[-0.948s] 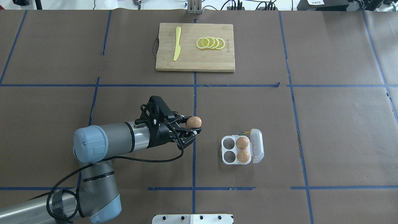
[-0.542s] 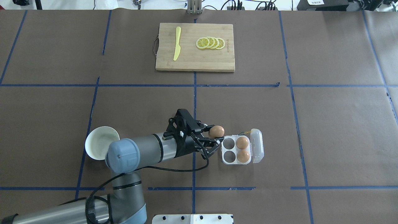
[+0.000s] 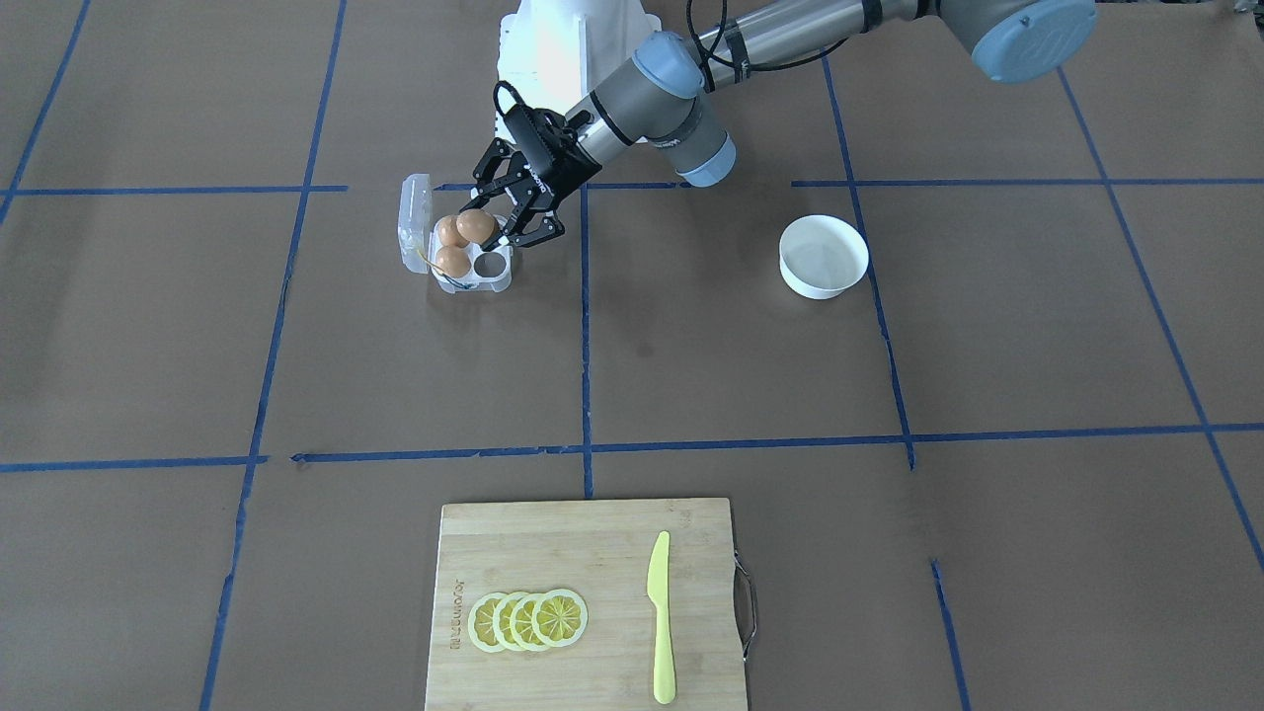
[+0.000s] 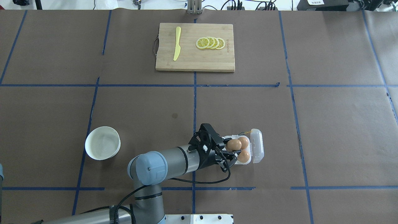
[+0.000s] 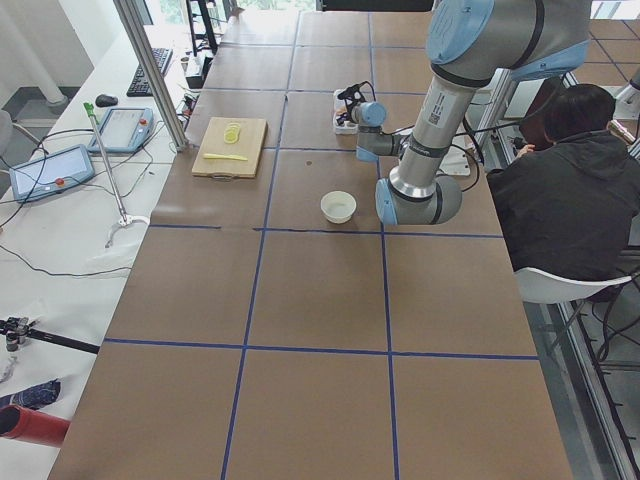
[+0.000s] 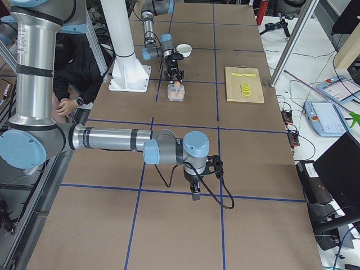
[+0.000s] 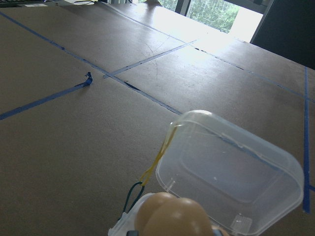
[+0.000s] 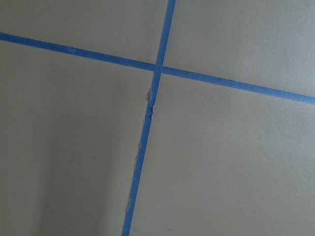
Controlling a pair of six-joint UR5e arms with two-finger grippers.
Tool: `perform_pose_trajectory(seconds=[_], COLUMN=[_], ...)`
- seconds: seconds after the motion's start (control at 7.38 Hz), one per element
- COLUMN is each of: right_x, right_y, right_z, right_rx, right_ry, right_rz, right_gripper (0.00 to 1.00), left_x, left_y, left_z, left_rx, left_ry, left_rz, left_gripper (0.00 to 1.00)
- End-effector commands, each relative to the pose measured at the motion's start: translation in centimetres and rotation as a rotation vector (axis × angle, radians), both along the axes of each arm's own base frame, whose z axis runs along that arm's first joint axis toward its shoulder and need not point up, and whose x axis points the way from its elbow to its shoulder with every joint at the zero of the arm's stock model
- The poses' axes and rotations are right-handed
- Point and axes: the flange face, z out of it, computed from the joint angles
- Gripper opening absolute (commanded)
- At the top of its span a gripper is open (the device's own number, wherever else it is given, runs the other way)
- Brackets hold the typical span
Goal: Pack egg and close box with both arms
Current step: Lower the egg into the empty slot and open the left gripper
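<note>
My left gripper (image 4: 231, 150) is shut on an orange-brown egg (image 4: 233, 144) and holds it over the left cells of the clear box (image 4: 229, 158). Two more eggs (image 4: 244, 156) sit in the box's right cells. The clear lid (image 4: 257, 145) stands open on the right side. In the front-facing view the held egg (image 3: 476, 226) hangs above the box (image 3: 491, 282), next to an empty cell. The left wrist view shows the egg (image 7: 172, 216), the lid (image 7: 231, 177) and the yellow-blue wire (image 7: 158, 158). My right gripper (image 6: 194, 192) hovers low over bare table far from the box. I cannot tell whether it is open or shut.
A white bowl (image 4: 102, 143) stands left of the left arm. A wooden cutting board (image 4: 195, 59) with lemon slices (image 4: 210, 43) and a yellow knife (image 4: 177, 43) lies at the far middle. A seated person (image 5: 570, 190) is beside the robot's base.
My left arm has swung right with the egg, from well left of the box to over its left cells. The white bowl has come into view behind it.
</note>
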Motion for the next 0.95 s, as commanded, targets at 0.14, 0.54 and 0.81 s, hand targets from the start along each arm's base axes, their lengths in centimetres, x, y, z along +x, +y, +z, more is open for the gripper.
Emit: perform_pose_trajectory(seconds=[0.14, 0.54, 0.81], right_x=[0.0, 0.0, 0.0], right_y=[0.0, 0.0, 0.0], right_z=[-0.1, -0.1, 0.0], right_rx=[0.002, 0.003, 0.000], right_ry=[0.000, 0.000, 0.000], right_rz=[0.000, 0.000, 0.000], right_gripper=[1.00, 1.00, 1.00], left_x=[-0.1, -0.2, -1.0], left_y=[0.2, 0.3, 0.0], left_z=[-0.1, 0.0, -1.1], left_rx=[0.000, -0.001, 0.001], left_ry=[0.004, 0.003, 0.021], left_rz=[0.005, 0.005, 0.008], left_gripper=[0.70, 1.00, 1.00])
